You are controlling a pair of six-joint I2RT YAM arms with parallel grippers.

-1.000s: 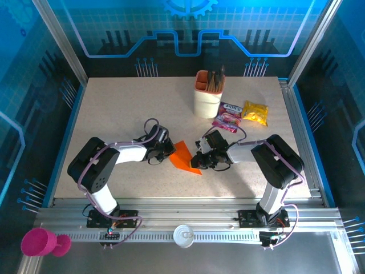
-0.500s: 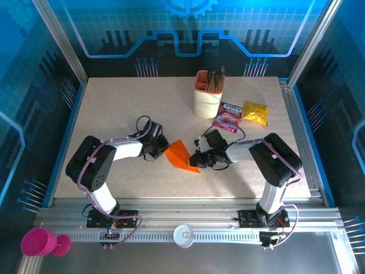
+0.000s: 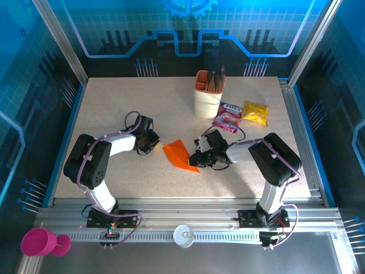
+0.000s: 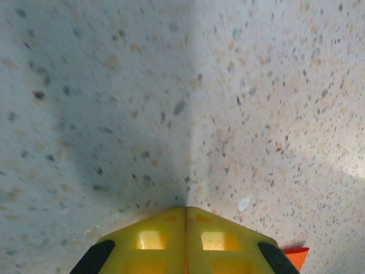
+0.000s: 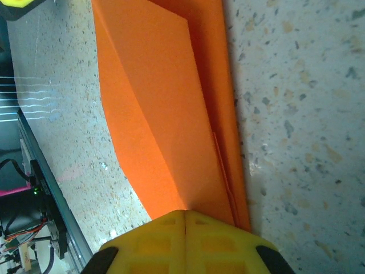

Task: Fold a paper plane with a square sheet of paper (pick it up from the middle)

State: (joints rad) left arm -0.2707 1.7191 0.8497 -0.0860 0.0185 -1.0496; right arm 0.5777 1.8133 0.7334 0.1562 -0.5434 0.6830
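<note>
**A:** Top external view first: we see the paper [image 3: 181, 155] flat on the table [image 3: 114, 103], about midway between the two arms. It is folded into a pointed orange shape with its narrow tip towards the near right.

**B:** Agreed. We put the right fingers [image 3: 197, 160] at that tip, touching it. The left fingers [image 3: 155, 141] sit just beside the paper's left corner, with a thin strip of bare table between.

**A:** In the left wrist view we find the left fingers [image 4: 185, 228] pressed together, with no gap at the seam and nothing held. Speckled table lies ahead of them, and a small orange corner of the paper [image 4: 296, 255] peeks in at the lower right.

**B:** From the right wrist, the right fingers [image 5: 185, 228] are closed tight as well. The paper [image 5: 165, 114] runs straight away from their tips in layers: a wide upper flap and a narrower strip along its right edge.

**A:** Do they pinch it?

**B:** We cannot tell. The paper's end reaches the fingertips and disappears under them. Whether it is clamped between them or only pressed down, the view does not show.

**A:** Farther back on the table we note the cup [image 3: 207, 94] and, to its right, the packets [image 3: 254, 112], well apart from the paper.
</note>
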